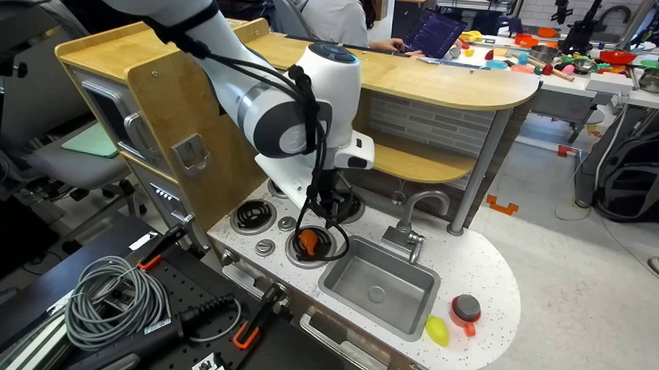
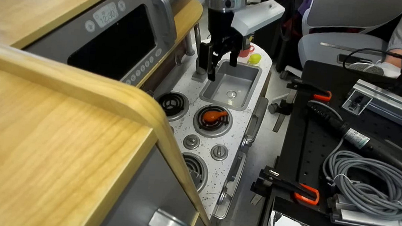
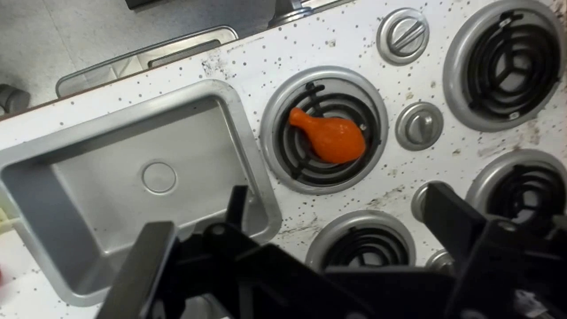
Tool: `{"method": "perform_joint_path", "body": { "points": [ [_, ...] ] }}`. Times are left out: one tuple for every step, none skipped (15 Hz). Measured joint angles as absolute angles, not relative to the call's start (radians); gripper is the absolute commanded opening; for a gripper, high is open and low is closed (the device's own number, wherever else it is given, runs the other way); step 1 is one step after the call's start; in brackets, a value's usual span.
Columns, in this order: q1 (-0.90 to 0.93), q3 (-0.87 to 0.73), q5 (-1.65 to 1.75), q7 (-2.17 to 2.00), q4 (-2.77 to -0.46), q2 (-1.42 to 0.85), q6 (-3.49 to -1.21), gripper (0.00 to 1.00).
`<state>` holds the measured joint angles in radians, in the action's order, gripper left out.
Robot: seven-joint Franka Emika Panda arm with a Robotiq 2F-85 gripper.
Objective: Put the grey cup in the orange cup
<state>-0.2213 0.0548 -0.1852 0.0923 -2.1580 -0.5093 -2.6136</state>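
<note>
In both exterior views we find bright, soft light over the white countertop (image 1: 495, 270). In an exterior view a small glint sits in the sink (image 2: 242, 80), just beside its drain (image 2: 231, 93) — and the gripper (image 2: 222, 71) reads almost as a silhouette. In the wrist view we see the sink's left wall (image 3: 62, 221) shaded, the floor (image 3: 97, 44) dull grey, and fine detail slightly soft.

An orange toy drumstick (image 3: 336, 139) lies on a burner (image 3: 341, 103); beside the sink (image 1: 353, 289), a yellow toy (image 1: 437, 330) rests on the speckled worktop (image 1: 495, 275); beyond, a person (image 1: 337, 13) in grey at a laptop (image 1: 436, 33).
</note>
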Motion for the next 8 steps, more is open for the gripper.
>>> {"method": "perform_joint_path", "body": {
  "points": [
    [-0.219,0.057,-0.184,0.122,-2.177,-0.474,-2.601,1.0],
    [-0.216,0.058,-0.183,0.146,-2.197,-0.438,-2.584,1.0],
    [-0.214,0.058,-0.183,0.168,-2.216,-0.402,-2.567,1.0],
    [-0.212,0.058,-0.183,0.187,-2.237,-0.366,-2.549,1.0],
    [-0.211,0.058,-0.183,0.202,-2.258,-0.331,-2.531,1.0],
    [-0.211,0.057,-0.184,0.21,-2.279,-0.297,-2.51,1.0],
    [-0.211,0.057,-0.184,0.213,-2.298,-0.269,-2.495,1.0],
    [-0.211,0.056,-0.184,0.215,-2.313,-0.25,-2.492,1.0]
  ]
}}
